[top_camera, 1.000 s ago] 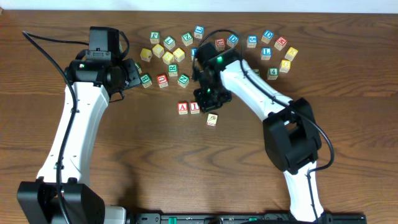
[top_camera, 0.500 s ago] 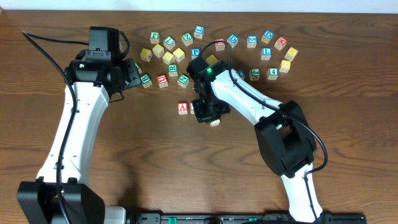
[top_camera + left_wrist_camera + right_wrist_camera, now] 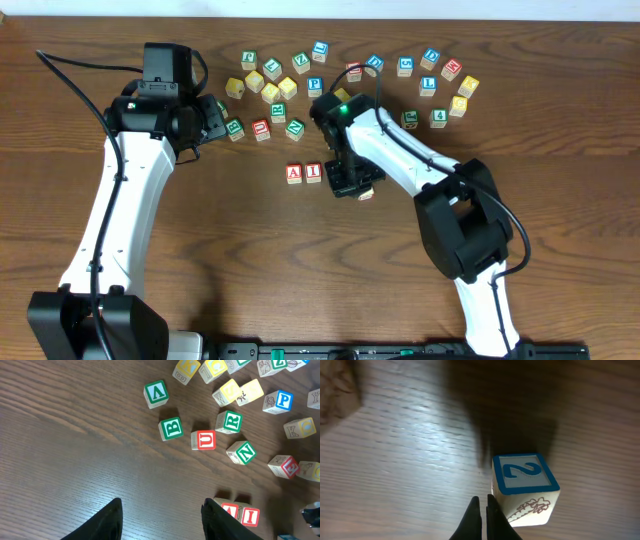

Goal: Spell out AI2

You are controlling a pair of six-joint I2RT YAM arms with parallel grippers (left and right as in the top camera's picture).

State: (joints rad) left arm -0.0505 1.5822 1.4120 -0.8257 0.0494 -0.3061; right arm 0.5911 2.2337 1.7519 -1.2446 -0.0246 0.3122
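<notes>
Beside the right gripper (image 3: 483, 506), pinched together and empty, its wrist view shows the 2 block (image 3: 525, 487) with blue digit facing up, unreadable overhead; left gripper (image 3: 162, 517) partly spread, empty.

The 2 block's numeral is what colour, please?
Blue; the 2 block shows best in the right wrist view.

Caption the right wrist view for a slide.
Shut right claw beside the blue-printed "2" wooden cube on a brown wooden table.

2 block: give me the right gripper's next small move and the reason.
Probably keep the right gripper shut and push the 2 block a bit further right. The jaws are shut beside the block, not around it, and the block lies apart from the I block, which already sits next to the A block.
</notes>
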